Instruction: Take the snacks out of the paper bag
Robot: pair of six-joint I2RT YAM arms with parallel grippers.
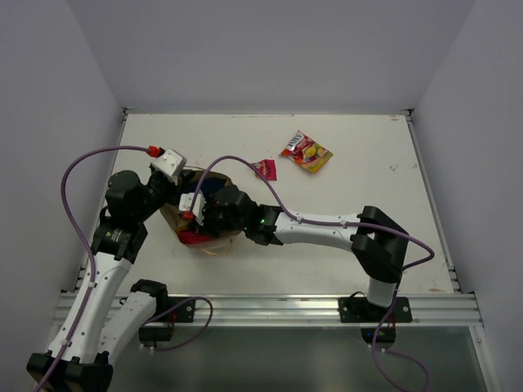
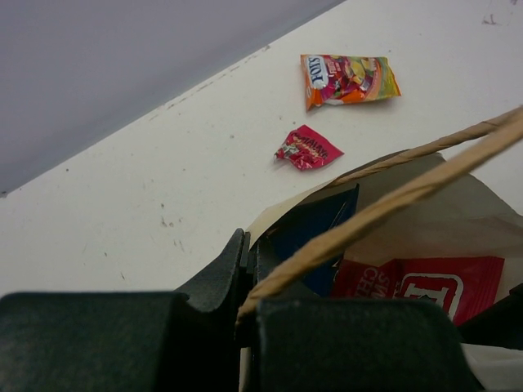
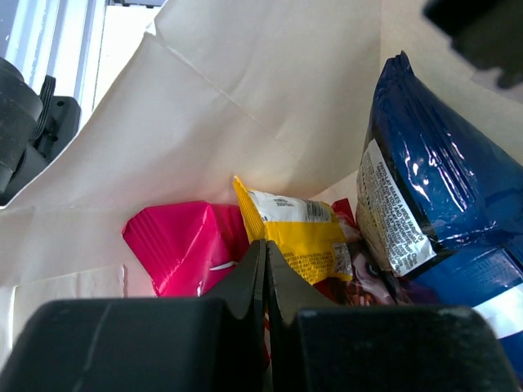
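Pouch point(image 1: 306, 151) and wrapper point(image 1: 267, 169) lie out; Doritos point(image 3: 433, 180), pink bag point(image 3: 184, 245) and bar point(image 3: 298, 237) sit inside the paper bag point(image 3: 245, 98). Left gripper point(image 2: 245, 294) pinches a handle point(image 2: 409, 192) (bracing, I judge); right gripper point(image 3: 265, 261) is closed, perhaps nipping the bar.

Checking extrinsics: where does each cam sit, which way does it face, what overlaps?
Top external: above and behind the bases, looking down on the table; left arm and right arm meet at the paper bag.
Left wrist: on the left arm, looking over the bag mouth across the table; left gripper shut on the string handle.
Right wrist: inside the bag, facing yellow bar, pink bag and blue Doritos bag; right gripper shut.
Shared: top and left wrist both see the candy pouch and tiny red wrapper.
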